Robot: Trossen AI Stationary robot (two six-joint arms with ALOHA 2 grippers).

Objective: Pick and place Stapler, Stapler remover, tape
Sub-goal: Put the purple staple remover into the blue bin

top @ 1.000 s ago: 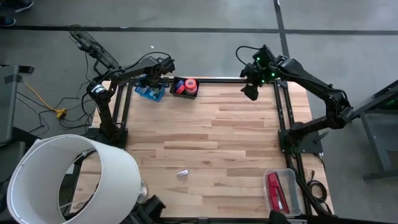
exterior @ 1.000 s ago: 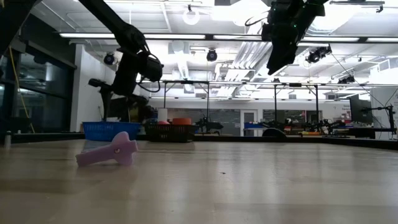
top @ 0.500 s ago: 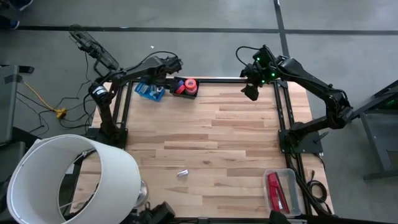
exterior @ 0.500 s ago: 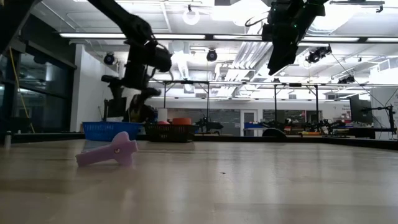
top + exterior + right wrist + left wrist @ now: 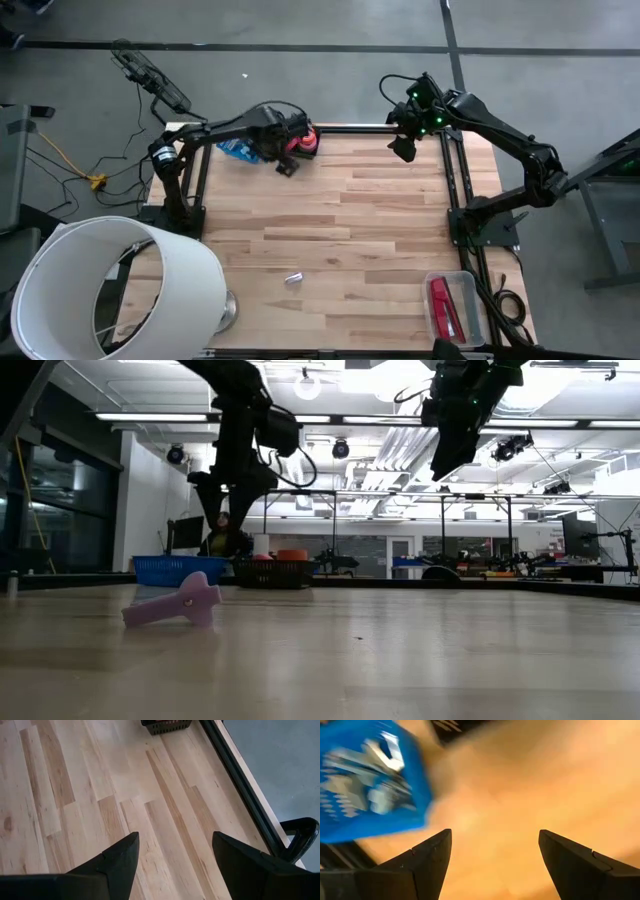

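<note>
My left hand [image 5: 285, 165], fingers apart and empty, hangs beside the black mesh basket [image 5: 305, 148] of tape rolls, so I next reach the small pale stapler remover [image 5: 292, 279] mid-surface (right hand [image 5: 403, 150] waits apart, far corner).

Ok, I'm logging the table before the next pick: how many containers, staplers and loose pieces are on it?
Containers: 3 (blue plastic basket, black mesh basket, clear plastic tray)
Long glossy red stapler, in the tray: 1
Loose lilac plastic staple remover: 1
Total: 5
</note>
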